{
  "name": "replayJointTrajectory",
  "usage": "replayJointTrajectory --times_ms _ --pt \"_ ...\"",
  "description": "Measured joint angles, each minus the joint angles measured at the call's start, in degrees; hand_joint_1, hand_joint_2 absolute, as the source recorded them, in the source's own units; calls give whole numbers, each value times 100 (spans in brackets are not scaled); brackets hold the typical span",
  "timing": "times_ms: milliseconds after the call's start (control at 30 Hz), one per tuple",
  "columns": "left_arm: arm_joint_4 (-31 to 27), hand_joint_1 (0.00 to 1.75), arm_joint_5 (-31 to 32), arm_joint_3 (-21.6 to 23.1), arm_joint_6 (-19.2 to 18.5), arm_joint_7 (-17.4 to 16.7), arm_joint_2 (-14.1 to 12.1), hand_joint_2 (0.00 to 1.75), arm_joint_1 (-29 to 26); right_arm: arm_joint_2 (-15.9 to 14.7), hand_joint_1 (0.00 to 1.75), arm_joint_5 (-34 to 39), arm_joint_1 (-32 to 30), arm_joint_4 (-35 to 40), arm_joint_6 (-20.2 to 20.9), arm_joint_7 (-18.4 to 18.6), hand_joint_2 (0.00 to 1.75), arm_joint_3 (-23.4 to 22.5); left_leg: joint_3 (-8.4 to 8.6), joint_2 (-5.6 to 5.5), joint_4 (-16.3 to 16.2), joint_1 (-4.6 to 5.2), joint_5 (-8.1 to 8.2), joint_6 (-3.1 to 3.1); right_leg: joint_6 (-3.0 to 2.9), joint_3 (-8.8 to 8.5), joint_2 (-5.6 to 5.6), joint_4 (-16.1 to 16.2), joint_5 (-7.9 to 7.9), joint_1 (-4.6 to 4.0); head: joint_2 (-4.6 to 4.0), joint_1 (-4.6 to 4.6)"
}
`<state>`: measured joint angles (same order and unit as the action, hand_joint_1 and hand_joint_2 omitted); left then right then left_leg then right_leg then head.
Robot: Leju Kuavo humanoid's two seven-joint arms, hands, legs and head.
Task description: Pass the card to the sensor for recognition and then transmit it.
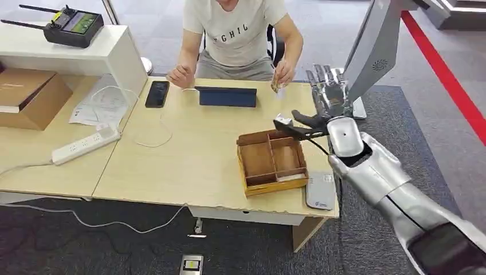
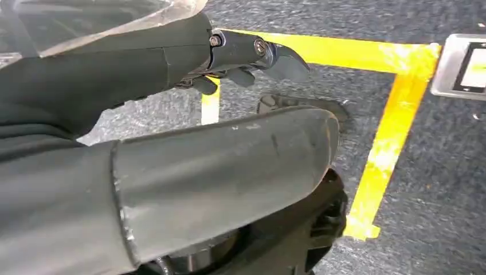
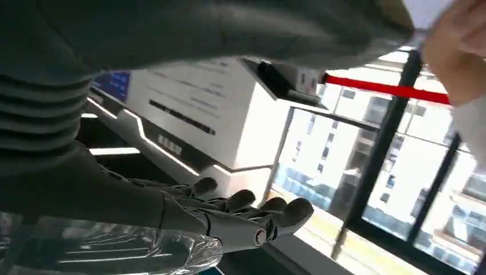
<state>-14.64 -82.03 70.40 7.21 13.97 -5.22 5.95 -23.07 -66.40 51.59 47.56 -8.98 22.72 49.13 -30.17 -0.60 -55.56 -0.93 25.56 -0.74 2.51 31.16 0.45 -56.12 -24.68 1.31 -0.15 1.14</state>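
Note:
A person across the table pinches a small card [image 1: 278,83] in one hand [image 1: 284,71], just above the table's far edge. My right hand [image 1: 327,94] is raised beside it, to the right, fingers straight and apart, thumb pointing left, nothing in it. In the right wrist view the same hand [image 3: 246,215] is spread and bare, with the person's hand [image 3: 455,46] beyond it. A flat grey sensor pad [image 1: 321,191] lies at the table's near right corner. My left hand [image 2: 246,57] hangs over the floor, fingers loosely extended and holding nothing.
A wooden compartment box [image 1: 270,160] stands left of my right forearm, next to the sensor pad. A dark tablet [image 1: 227,96], a phone [image 1: 157,93], a power strip [image 1: 86,145] and cables lie on the table [image 1: 189,166]. A grey kiosk stand [image 1: 372,51] rises at the right.

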Motion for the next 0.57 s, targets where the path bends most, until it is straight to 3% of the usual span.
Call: replayJointTrajectory --times_ms 200,300,367,467,567 --pt "20 0 -35 0 53 -13 41 0 -22 -1731 0 638 -1169 630 202 680 0 -1154 -8 -29 -11 2 15 28 11 -9 -22 14 -7 2 0 -2" --pt "24 0 -111 0 116 11 96 0 -9 -2663 0 871 -2377 922 666 1394 0 -1965 -2 -82 -12 -1 28 46 35 -59 -81 23 -40 -1 0 2" --pt "26 0 -175 0 135 28 133 0 -39 -3104 0 1096 -3385 1029 758 1553 0 -2634 -7 -99 -9 -1 34 45 36 -63 -92 21 -46 -1 0 4" --pt "26 0 -323 -18 279 72 206 0 -31 -3306 0 1258 -4554 1071 507 1543 0 -3465 -4 -63 -2 2 52 38 29 -59 -61 17 -51 1 0 -2" --pt "26 0 -395 -39 420 98 303 0 10 -3112 0 1370 -4970 866 12 1449 0 -3883 15 -38 0 -2 56 34 26 -55 -34 17 -51 -3 0 0"
